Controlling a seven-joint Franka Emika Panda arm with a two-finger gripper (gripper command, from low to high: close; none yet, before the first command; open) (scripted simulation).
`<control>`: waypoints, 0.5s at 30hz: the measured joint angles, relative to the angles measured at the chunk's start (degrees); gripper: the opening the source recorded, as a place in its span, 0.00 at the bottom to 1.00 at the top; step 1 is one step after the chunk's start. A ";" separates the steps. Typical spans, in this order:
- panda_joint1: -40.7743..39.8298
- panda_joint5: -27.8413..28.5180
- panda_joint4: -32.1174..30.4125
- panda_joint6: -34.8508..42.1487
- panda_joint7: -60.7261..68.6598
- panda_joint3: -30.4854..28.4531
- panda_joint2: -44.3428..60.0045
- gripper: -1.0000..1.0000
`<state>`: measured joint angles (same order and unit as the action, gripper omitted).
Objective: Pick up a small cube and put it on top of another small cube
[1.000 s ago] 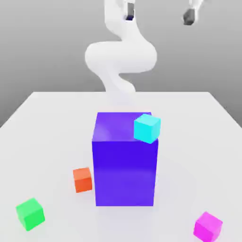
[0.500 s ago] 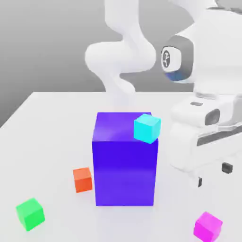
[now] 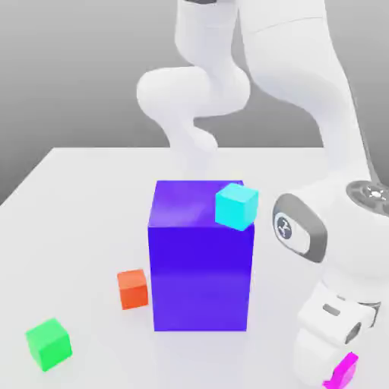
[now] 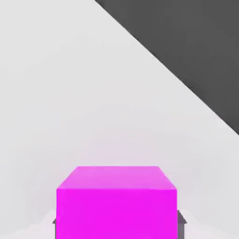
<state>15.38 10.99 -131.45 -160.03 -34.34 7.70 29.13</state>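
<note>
The small magenta-pink cube (image 3: 344,370) sits on the white table near the front corner at the exterior view's right, mostly hidden behind my white hand. My gripper (image 3: 339,374) has come down over it. In the hand view the magenta cube (image 4: 116,203) stands between my dark fingertips (image 4: 182,220), which press against its two sides, so my gripper (image 4: 116,226) is shut on it. A cyan small cube (image 3: 236,205) rests on the top corner of the tall blue-violet block (image 3: 200,266).
An orange-red cube (image 3: 133,289) lies just left of the tall block in the exterior view. A green cube (image 3: 49,343) sits near the front left. The table edge (image 4: 168,77) runs diagonally beyond the magenta cube in the hand view.
The arm swung down from high above the table to the magenta cube at the front right. The fingers, open before, have closed on the cube's sides.
</note>
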 joint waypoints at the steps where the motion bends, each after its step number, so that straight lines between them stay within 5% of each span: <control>1: -0.16 -0.16 -0.13 0.43 0.12 0.21 -0.55 0.00; 6: -2.12 -3.41 -1.81 6.42 1.32 2.08 -8.29 0.00; 15: -12.89 -9.60 -4.19 8.90 -10.51 -10.99 -14.80 0.00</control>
<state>2.49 1.39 -135.64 -151.13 -44.85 -3.29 14.33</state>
